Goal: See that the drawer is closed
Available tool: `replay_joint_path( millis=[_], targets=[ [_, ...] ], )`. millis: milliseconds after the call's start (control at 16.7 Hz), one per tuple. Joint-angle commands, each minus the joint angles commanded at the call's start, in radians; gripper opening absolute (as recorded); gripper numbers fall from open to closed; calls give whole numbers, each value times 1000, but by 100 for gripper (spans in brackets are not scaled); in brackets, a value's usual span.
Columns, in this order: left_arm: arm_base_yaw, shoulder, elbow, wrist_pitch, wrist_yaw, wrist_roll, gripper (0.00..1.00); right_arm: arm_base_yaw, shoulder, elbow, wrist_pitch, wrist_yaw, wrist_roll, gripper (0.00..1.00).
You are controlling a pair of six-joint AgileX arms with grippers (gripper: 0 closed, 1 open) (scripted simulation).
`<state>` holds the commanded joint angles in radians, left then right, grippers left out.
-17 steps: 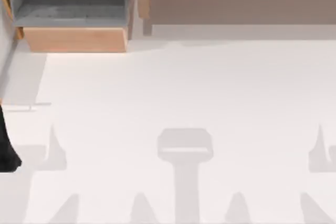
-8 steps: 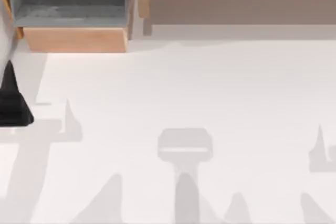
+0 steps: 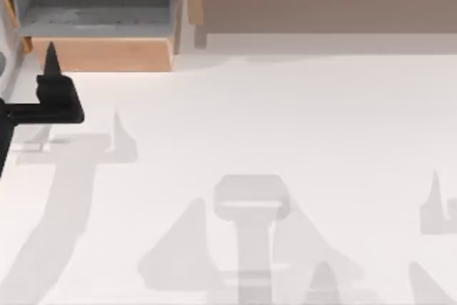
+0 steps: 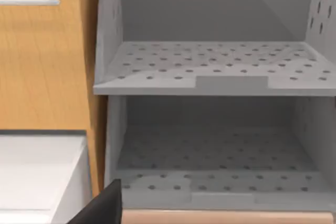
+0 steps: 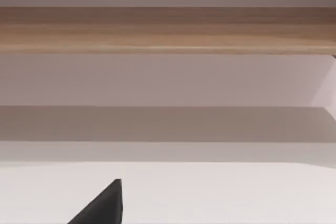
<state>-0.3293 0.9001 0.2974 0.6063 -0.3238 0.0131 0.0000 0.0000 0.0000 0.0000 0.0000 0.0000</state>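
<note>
1. The drawer [image 3: 100, 53] stands pulled out at the table's far left, its tan front panel toward me, ready for a push.
2. My left gripper [image 3: 51, 69] hovers just in front of the grey rack to the drawer's right; one finger [image 3: 51, 59] points at it. I cannot tell whether the fingers are spread.
3. Touching or just short: I cannot tell.
4. My right arm stays parked.
</note>
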Motion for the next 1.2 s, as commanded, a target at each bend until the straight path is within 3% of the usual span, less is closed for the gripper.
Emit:
replay_joint_path(
  millis=[360,540,780,1200],
  targets=[
    [1,4,-2,3,-1,0,100,0,0,0,0,0,0,100],
    [45,52,-7,32,55,63,100,0,0,0,0,0,0,100],
    [195,207,-17,133,233,269,100,0,0,0,0,0,0,100],
    [584,591,-5,425,641,800,100,0,0,0,0,0,0,100]
  ],
)
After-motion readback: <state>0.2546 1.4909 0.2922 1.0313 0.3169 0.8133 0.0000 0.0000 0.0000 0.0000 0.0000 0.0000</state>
